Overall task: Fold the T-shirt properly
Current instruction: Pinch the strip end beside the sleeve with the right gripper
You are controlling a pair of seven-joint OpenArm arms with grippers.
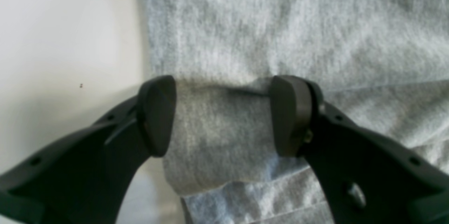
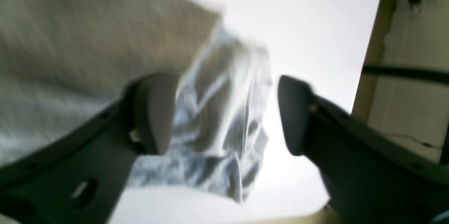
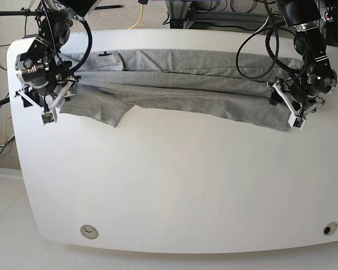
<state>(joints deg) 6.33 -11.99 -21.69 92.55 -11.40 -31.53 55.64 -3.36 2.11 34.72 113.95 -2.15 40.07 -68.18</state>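
T-shirt (image 3: 180, 84) lies stretched in a long folded band across the far side of my bench (image 3: 180, 185), so I judge the lengthwise fold done and the crosswise folds still ahead. On the base view's left, my right tool (image 2: 224, 115) stands wide with nothing between its jaws, cloth hanging loose beside one finger. Over at the other end, my left tool (image 1: 222, 115) is part-open above the cloth, with nothing gripped.

The right gripper (image 2: 224, 115) has its two dark jaws spread wide apart over the white table (image 2: 308, 34). Between them lies a blurred, crumpled end of the grey T-shirt (image 2: 87, 48), near the table's edge.
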